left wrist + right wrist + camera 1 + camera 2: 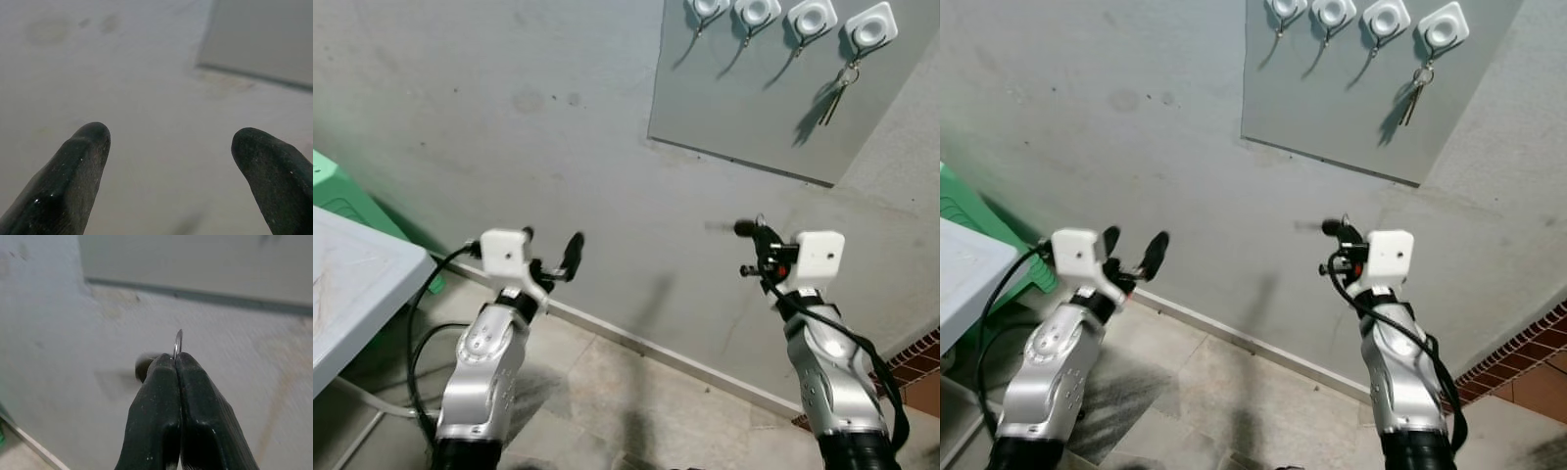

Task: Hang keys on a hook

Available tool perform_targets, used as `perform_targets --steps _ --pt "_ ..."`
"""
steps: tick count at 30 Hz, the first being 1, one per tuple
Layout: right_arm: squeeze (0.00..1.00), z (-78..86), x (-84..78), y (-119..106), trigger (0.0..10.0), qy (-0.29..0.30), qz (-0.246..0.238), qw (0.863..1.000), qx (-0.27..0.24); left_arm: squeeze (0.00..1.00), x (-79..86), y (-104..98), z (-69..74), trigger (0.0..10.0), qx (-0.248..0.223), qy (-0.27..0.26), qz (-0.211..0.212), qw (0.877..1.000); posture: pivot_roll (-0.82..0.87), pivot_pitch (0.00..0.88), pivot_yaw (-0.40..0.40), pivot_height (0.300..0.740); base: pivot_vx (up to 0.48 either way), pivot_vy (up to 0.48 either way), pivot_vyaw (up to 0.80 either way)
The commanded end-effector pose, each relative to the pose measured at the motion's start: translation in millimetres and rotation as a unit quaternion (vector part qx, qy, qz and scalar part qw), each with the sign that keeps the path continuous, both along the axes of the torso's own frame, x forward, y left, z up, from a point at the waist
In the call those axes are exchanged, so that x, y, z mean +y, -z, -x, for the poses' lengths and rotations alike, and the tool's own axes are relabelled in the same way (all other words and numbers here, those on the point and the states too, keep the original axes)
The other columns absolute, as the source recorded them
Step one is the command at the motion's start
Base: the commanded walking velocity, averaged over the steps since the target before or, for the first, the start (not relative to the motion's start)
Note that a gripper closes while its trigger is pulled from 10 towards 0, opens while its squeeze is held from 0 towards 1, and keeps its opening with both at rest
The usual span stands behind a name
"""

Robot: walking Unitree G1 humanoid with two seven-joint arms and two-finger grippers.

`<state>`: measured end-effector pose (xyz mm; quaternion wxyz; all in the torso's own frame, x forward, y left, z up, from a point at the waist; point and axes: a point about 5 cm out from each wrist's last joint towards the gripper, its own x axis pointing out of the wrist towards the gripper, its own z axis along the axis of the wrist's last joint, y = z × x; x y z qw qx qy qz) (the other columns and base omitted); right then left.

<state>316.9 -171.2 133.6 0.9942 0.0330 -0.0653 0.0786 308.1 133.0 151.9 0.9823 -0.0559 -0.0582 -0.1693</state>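
Observation:
A grey panel (734,98) on the wall carries a row of white square hooks (812,20). A bunch of keys (842,86) hangs from the rightmost hook (870,27). My right gripper (745,229) is raised well below the panel, short of the wall. It is shut on a thin metal key ring (178,342), which pokes up between the closed fingertips (161,377); whatever hangs from the ring is hidden. My left gripper (551,245) is held up at the same height on the left. It is open, with nothing between its fingers (83,161).
A white tabletop (352,284) juts in at the left edge, and a green plastic piece (337,191) stands behind it. A baseboard (636,343) runs along the foot of the wall above a tiled floor (607,401). Brickwork (915,367) shows at the lower right.

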Motion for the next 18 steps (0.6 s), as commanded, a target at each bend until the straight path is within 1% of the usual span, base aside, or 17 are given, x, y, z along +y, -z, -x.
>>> perform_targets --steps 1,2,3,6,8,11,12,15,18 --pt "0.00 -7.0 -1.6 -7.0 10.0 -0.004 0.010 1.000 -0.011 0.00 -13.8 -0.8 -3.8 10.0 0.001 0.032 -0.014 0.999 0.03 0.113 -0.047 0.740 0.000 0.000 0.00" --pt "0.00 -7.0 -1.6 -7.0 10.0 -0.004 0.010 1.000 -0.011 0.00 -13.8 -0.8 -3.8 10.0 0.001 0.032 -0.014 0.999 0.03 0.113 -0.047 0.740 0.000 0.000 0.00" --pt "0.00 -10.3 -2.2 -10.9 10.0 -0.002 0.010 1.000 -0.016 0.00 -19.3 -4.9 -5.6 10.0 -0.004 0.042 -0.011 0.999 0.03 0.115 -0.045 0.740 0.000 0.000 0.00" --pt "0.00 -13.2 -2.7 -14.3 10.0 -0.003 0.011 1.000 -0.020 0.00 -25.9 -10.4 -7.5 10.0 -0.012 0.053 -0.006 0.998 0.03 0.117 -0.046 0.740 0.000 0.000 0.00" --pt "0.00 -13.5 -2.0 -14.5 10.0 -0.005 0.011 1.000 -0.021 0.00 -29.0 -12.4 -8.4 10.0 -0.012 0.057 0.001 0.998 0.03 0.117 -0.046 0.740 0.000 0.000 0.00" --pt "0.00 -11.2 -1.4 -11.4 10.0 -0.007 0.010 1.000 -0.018 0.00 -32.9 -13.7 -5.7 10.0 -0.015 0.068 0.003 0.998 0.03 0.120 -0.046 0.740 0.000 0.000 0.00" --pt "0.00 -10.8 -2.2 -10.1 10.0 -0.004 0.005 1.000 -0.015 0.00 -34.1 -13.8 -4.1 10.0 -0.022 0.073 -0.015 0.997 0.03 0.124 -0.046 0.740 0.000 0.000 0.00" --pt "0.00 -10.9 -2.8 -10.3 10.0 -0.002 0.004 1.000 -0.016 0.00 -34.9 -12.9 -1.9 10.0 -0.025 0.078 -0.027 0.996 0.02 0.125 -0.042 0.740 0.000 0.000 0.00" --pt "0.00 -12.7 -4.3 -13.5 10.0 0.001 0.004 1.000 -0.022 0.00 -36.5 -16.0 -0.2 10.0 -0.031 0.082 -0.028 0.996 0.02 0.125 -0.040 0.740 0.000 0.000 0.00"
